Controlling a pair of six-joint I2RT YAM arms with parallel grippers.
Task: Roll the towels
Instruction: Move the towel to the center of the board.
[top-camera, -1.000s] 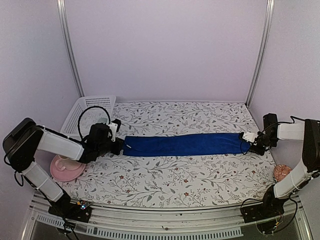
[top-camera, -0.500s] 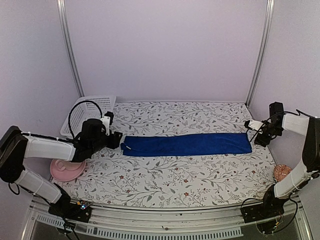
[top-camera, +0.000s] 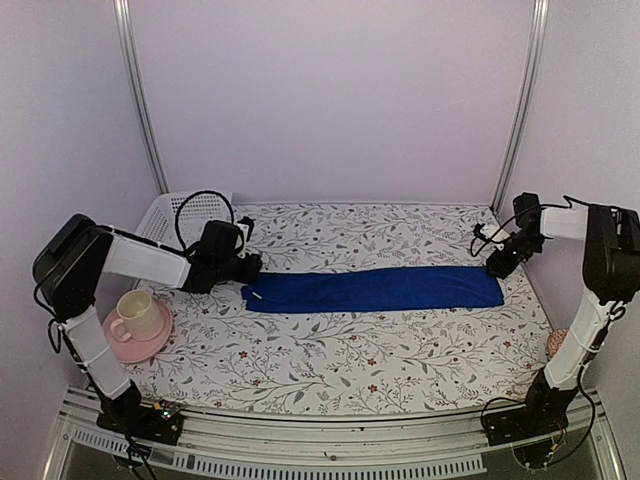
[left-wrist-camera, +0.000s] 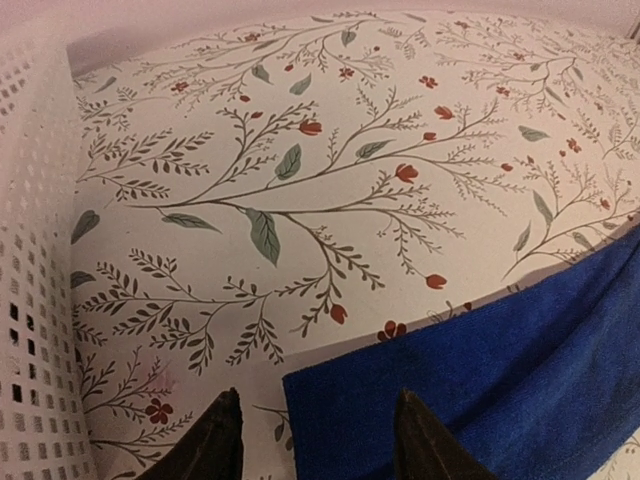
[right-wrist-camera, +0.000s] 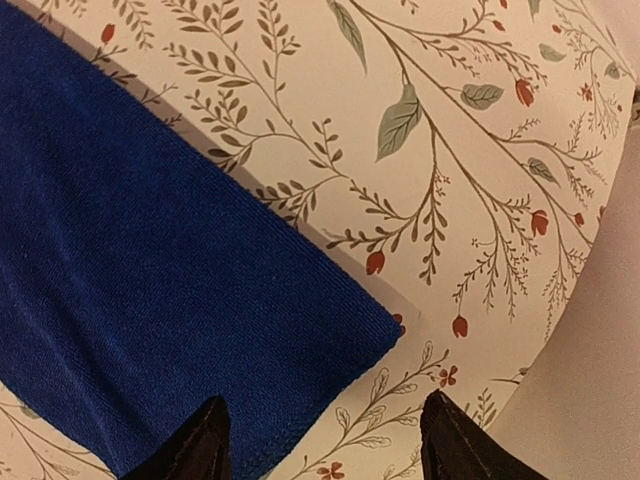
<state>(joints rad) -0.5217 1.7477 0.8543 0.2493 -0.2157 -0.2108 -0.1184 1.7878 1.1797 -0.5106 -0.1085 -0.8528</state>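
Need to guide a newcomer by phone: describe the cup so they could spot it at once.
Start at the flower-patterned table and go to its near left corner, in front of the white mesh basket. There a cream cup with a handle stands on a pink saucer, small and round beside the square basket and the long flat blue towel.

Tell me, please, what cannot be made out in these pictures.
- Basket inside: top view, the left arm hides its near part; left wrist view, the frame edge cuts it.
- Towel full length: both wrist views, frame edges cut it.
- Pink thing: top view, the right arm partly hides it; too small to name.
- Cup contents: top view, too small.
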